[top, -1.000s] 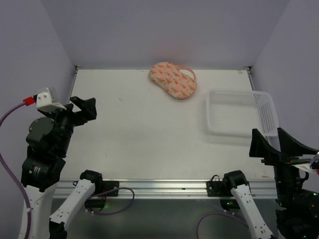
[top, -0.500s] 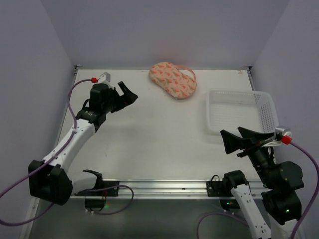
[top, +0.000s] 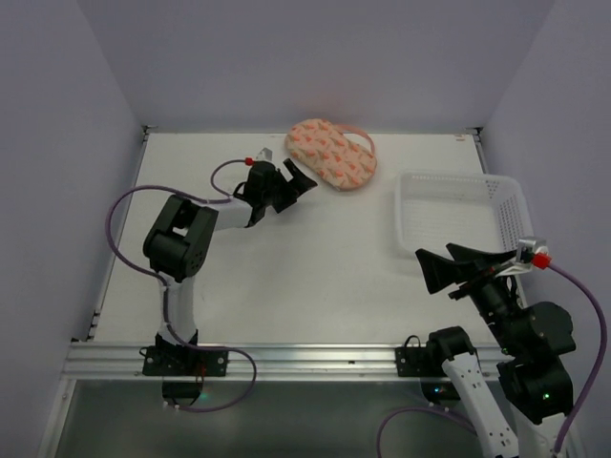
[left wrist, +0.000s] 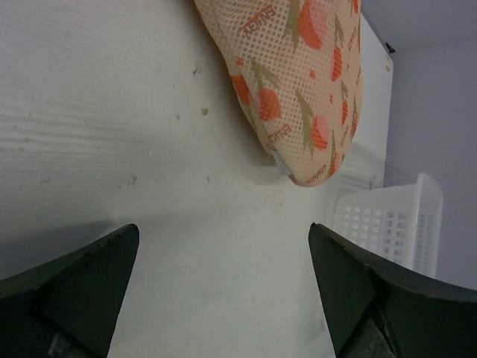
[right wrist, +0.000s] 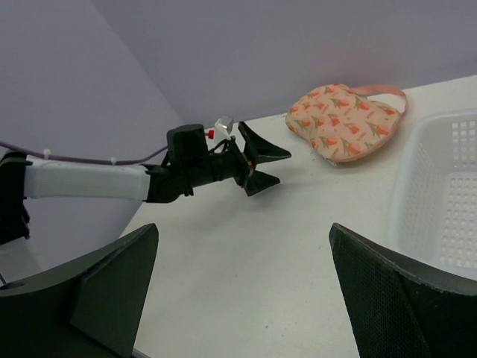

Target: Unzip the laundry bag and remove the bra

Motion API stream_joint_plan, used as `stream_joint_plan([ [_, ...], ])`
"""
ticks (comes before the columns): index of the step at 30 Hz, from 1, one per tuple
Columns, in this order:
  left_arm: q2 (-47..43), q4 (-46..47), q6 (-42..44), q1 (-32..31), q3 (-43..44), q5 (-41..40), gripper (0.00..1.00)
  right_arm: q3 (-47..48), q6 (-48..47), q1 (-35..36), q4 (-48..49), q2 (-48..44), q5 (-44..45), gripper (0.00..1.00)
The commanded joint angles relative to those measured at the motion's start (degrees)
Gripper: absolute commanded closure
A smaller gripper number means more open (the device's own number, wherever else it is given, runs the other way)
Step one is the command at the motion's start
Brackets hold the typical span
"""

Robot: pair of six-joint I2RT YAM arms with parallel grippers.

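Note:
The laundry bag (top: 329,153), peach-pink with an orange-red and green print and a pink loop, lies zipped shut at the table's back centre. It also shows in the left wrist view (left wrist: 302,82) and the right wrist view (right wrist: 343,119). My left gripper (top: 294,189) is open and empty, low over the table just left of the bag, apart from it. My right gripper (top: 447,264) is open and empty, raised over the near right of the table. The bra is hidden.
A white plastic lattice basket (top: 462,215) stands at the right side, also in the right wrist view (right wrist: 440,194) and the left wrist view (left wrist: 395,224). The left arm (right wrist: 97,181) stretches across the table's left half. Purple walls enclose the table.
My left arm has reached forward and right, from the near left to just beside the bag. My right gripper has come down and turned toward the table. The bag has not moved.

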Motion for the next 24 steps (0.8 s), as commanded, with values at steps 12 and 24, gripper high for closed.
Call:
stream_joint_plan([
  [12,19.32,18.79,-10.65,-0.97,17.21,-3.33,0.12,-0.74,0.35,0.08,0.9,2.38,-0.39,0.01],
  [24,26.9,18.0,-11.18,-1.06,24.09,-2.09,0.48,-1.89,-0.79,0.08,1.6,3.78,-1.26,0.01],
])
